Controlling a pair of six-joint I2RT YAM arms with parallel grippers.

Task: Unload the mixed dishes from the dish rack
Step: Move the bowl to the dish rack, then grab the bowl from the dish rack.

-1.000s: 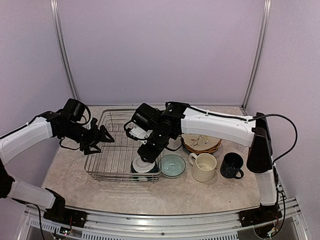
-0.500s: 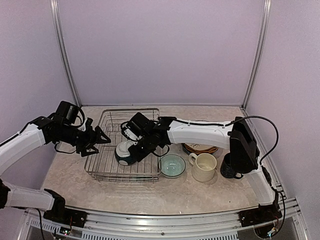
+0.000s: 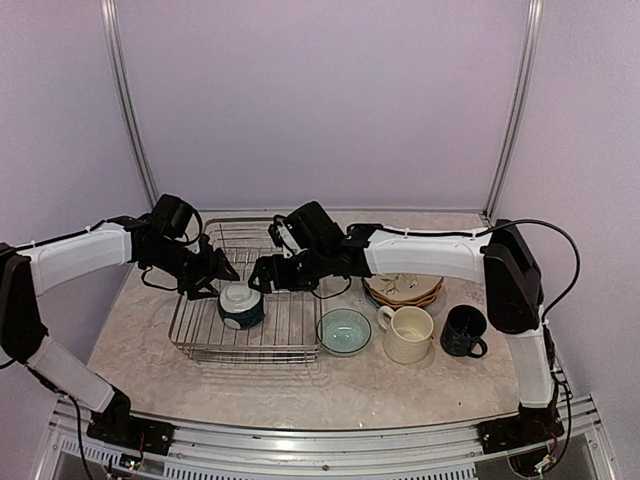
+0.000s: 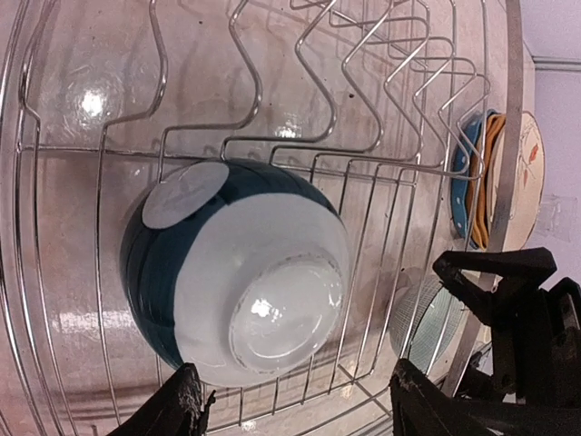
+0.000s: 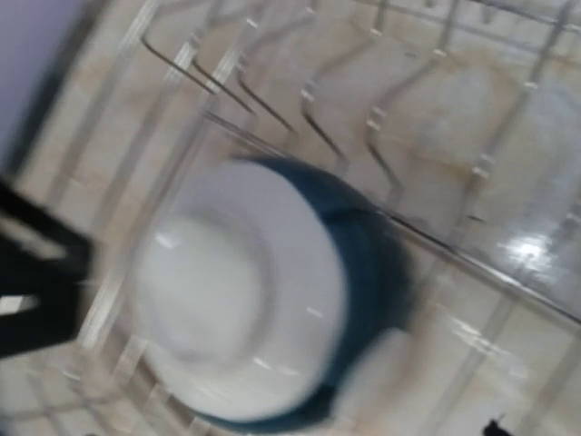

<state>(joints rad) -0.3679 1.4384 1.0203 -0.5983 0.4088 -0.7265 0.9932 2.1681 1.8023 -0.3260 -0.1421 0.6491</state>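
Observation:
A dark bowl with a white base (image 3: 241,305) lies bottom-up and tilted on the wires of the dish rack (image 3: 245,352). My left gripper (image 3: 215,282) hovers at the bowl's left, open. In the left wrist view the bowl (image 4: 241,272) sits just beyond the left gripper (image 4: 295,409), not between its tips. My right gripper (image 3: 259,279) stands just right of the bowl, apart from it, jaws spread. The right wrist view is blurred; it shows the bowl (image 5: 254,291) free on the dish rack (image 5: 399,109), and a dark gripper finger at the left edge.
On the table right of the rack stand a teal bowl (image 3: 343,330), a cream mug (image 3: 408,333) and a navy mug (image 3: 463,330). A stack of plates (image 3: 403,288) lies behind them. The right arm reaches across above the plates.
The right gripper carried the bowl from the rack's near right corner leftward, then let it go and opened. The left gripper swung right, up to the bowl.

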